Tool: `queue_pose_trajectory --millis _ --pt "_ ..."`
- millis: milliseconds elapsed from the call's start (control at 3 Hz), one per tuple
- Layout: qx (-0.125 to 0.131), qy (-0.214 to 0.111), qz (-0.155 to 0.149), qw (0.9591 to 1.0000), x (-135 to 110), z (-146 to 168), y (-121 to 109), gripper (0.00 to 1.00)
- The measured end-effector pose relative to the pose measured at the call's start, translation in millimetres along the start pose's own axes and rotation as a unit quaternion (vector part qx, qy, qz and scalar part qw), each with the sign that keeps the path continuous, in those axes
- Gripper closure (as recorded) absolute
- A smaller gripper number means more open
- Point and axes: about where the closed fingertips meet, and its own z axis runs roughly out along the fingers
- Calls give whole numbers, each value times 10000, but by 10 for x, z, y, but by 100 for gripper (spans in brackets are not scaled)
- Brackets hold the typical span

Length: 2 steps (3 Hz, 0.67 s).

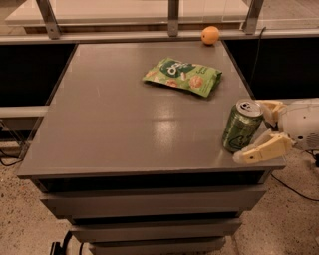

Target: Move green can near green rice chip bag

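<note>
The green can (241, 126) stands upright near the right front edge of the grey table (114, 124). My gripper (253, 130) reaches in from the right, open, with one cream finger behind the can and the other finger (261, 149) in front of it. The fingers flank the can without visibly pressing on it. The green rice chip bag (183, 76) lies flat at the table's back right, well behind the can.
A small orange fruit (210, 35) sits at the table's back right corner. A rail with metal posts (173, 15) runs behind the table. The table's right edge is just beside the can. Drawers are below the top.
</note>
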Motion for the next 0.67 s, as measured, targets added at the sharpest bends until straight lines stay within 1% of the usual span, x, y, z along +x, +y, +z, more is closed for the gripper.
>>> queue_pose_trajectory --millis 333,667 --pt "-163 -322 57 9993 -2 88 -18 41" --pt "-273 -537 54 9982 -53 160 -33 64"
